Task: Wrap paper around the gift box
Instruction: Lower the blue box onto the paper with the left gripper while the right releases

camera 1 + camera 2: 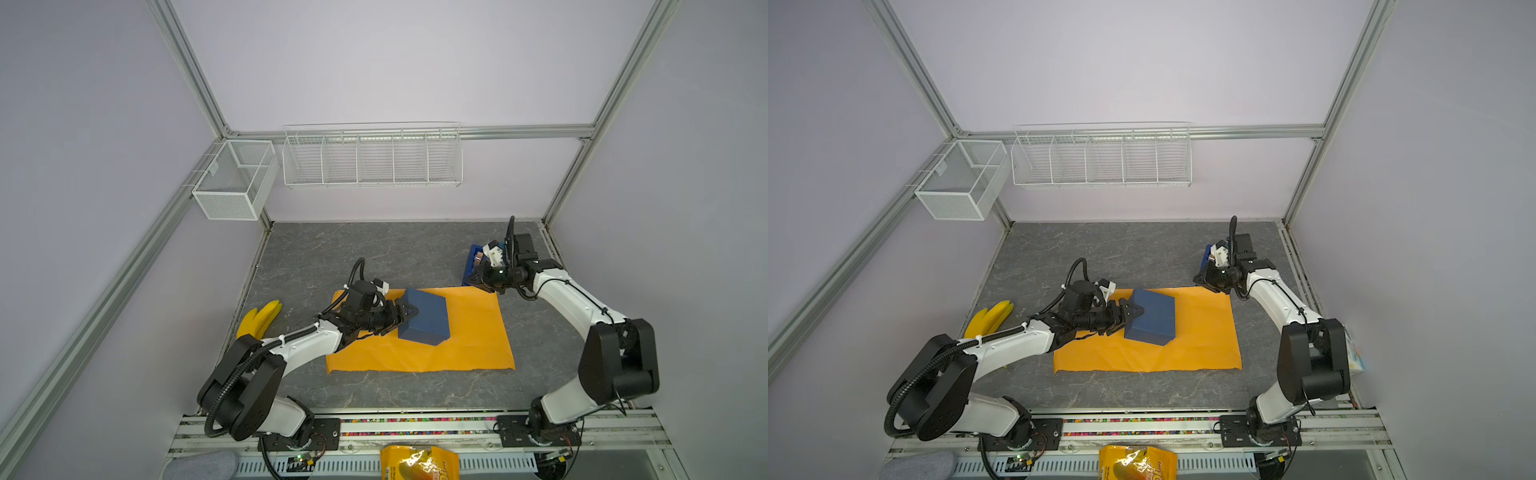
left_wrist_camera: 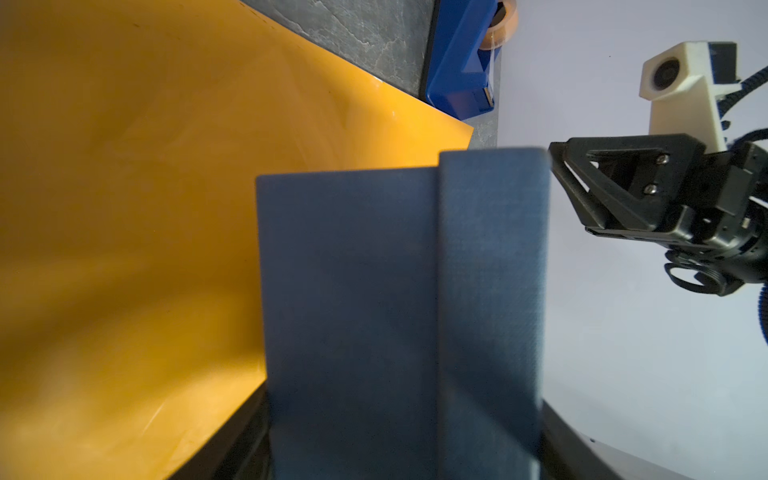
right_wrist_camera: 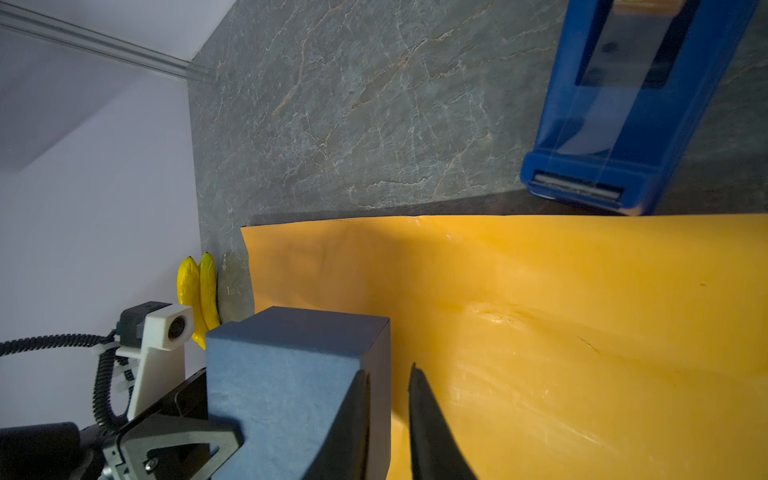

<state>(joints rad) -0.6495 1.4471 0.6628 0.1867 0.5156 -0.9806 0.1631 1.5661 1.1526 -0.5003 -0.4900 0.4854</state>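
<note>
The navy gift box stands askew on the middle of the orange paper, which lies flat on the table. My left gripper is shut on the box's left side, with one finger lying on its top face. The box fills the span between the jaws. My right gripper hangs over the paper's far right corner. Its fingers stand a narrow gap apart with nothing between them. The right wrist view shows the box and paper.
A bright-blue tape dispenser sits just behind the paper's far right corner, close to my right gripper. Yellow bananas lie at the table's left edge. A yellow snack bag lies in front. Wire baskets hang on the back wall.
</note>
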